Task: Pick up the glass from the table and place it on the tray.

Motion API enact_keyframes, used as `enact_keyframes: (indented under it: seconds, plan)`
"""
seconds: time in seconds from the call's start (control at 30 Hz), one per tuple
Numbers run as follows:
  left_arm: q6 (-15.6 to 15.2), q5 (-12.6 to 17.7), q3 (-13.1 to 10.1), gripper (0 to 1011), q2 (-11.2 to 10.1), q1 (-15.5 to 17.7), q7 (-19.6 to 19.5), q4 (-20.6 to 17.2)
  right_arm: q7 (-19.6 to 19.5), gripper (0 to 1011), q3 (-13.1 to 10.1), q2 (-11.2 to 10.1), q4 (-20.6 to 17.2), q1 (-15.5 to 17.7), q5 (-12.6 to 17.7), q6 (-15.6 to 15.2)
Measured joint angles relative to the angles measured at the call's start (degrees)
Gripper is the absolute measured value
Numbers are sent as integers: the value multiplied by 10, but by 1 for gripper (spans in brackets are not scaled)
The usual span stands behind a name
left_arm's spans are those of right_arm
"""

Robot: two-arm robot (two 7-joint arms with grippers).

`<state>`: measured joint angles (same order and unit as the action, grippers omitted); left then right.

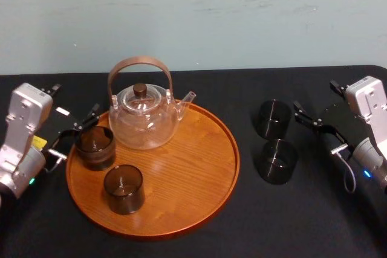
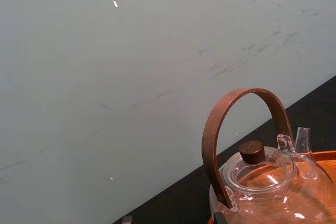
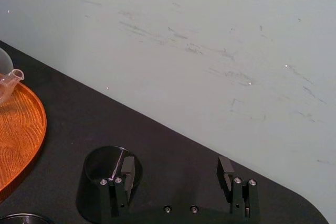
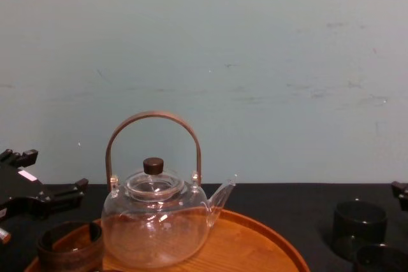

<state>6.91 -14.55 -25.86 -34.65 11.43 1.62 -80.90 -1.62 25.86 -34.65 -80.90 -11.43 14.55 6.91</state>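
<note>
**Q:** How are the two arms posed?

**A:** The left gripper (image 1: 74,132) is at the tray's (image 1: 199,167) left edge, a little above the rim and pointed toward the back wall. Its jaws are spread wide and hold nothing. The right gripper (image 1: 315,126) is well right of the tray, well above the table (image 1: 242,234). Its jaws are also wide apart and empty. One finger (image 3: 127,167) is near a glass but higher than its rim.

**Q:** How many of each thing are there?

**A:** There are four dark glasses, all upright.
- **On the tray (two):** the left glass (image 1: 95,147) stands by the left rim, just beside the left gripper. The front glass (image 1: 124,189) stands nearer the tray's front edge.
- **On the table (two):** both stand right of the tray and apart from it. The back glass (image 1: 273,119) is next to the right gripper, and the near glass (image 1: 278,161) is just in front of it.

There is one clear teapot with a curved brown handle and a dark lid knob. It stands on the back left part of the tray, with its spout toward the tray's right. There is one round wooden tray.

**Q:** What are the surface and the room like?

**A:** The table has a matte black top, and the tray lies left of its centre. Behind the tray is a pale blue-green wall (image 1: 193,16) marked with faint scuffs.
</note>
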Motion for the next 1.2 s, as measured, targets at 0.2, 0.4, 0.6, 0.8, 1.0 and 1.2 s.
enact_keyframes:
  seconds: [0.2,0.4,0.6,0.8,1.0,1.2]
  plan:
    - [0,0,0,1001,0,0,0,0,0,1002,0,0,0,0,0,0]
    - [0,0,0,1001,0,0,0,0,0,1002,0,0,0,0,0,0]
    - [0,0,0,1001,0,0,0,0,0,1002,0,0,0,0,0,0]
    - [0,0,0,1001,0,0,0,0,0,1003,0,0,0,0,0,0]
    - [0,0,0,1001,0,0,0,0,0,1002,0,0,0,0,0,0]
    - [0,0,0,1001,0,0,0,0,0,1003,0,0,0,0,0,0]
